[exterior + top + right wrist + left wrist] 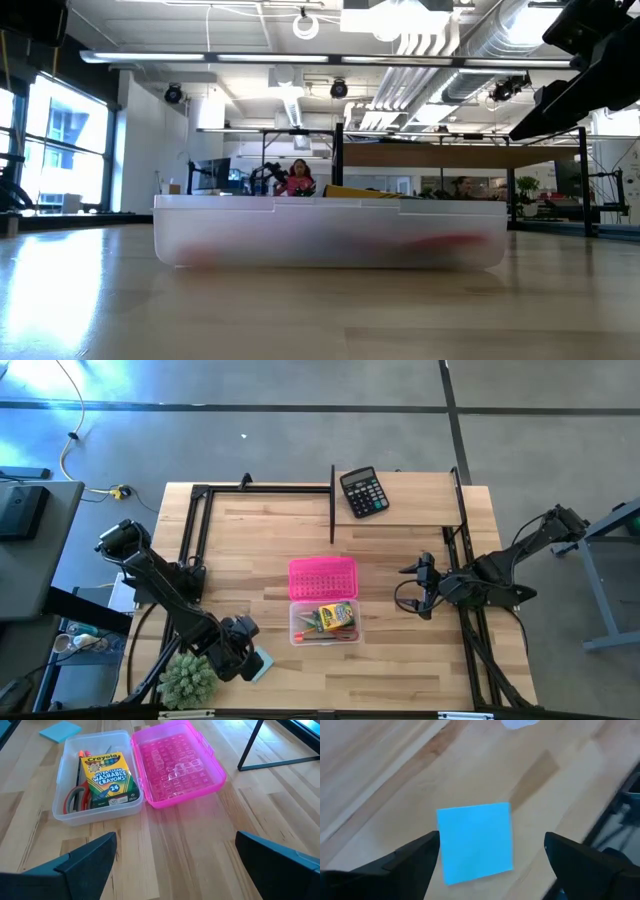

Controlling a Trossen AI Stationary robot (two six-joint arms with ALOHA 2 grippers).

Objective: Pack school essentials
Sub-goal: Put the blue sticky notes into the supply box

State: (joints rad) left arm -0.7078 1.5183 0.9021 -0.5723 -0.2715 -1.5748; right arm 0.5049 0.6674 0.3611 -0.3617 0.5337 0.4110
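A light blue square notepad (475, 842) lies flat on the wood near the table's front left, beside a fuzzy green plant (187, 680). My left gripper (492, 845) hovers over it, pointing steeply down and open, with one finger on each side of the pad. A clear box (97, 775) at the table's middle holds the crayon box (107, 777), red-handled scissors (75, 800) and an orange pencil (80, 755). Its pink lid (175, 762) lies open on the far side. My right gripper (175, 855) waits open to the right of the box (325, 622).
A black calculator (363, 491) lies at the far side of the table. A black frame (195, 530) stands along the left and far edges, and a similar one (462, 530) along the right. Bare wood lies between the box and the notepad (262, 665).
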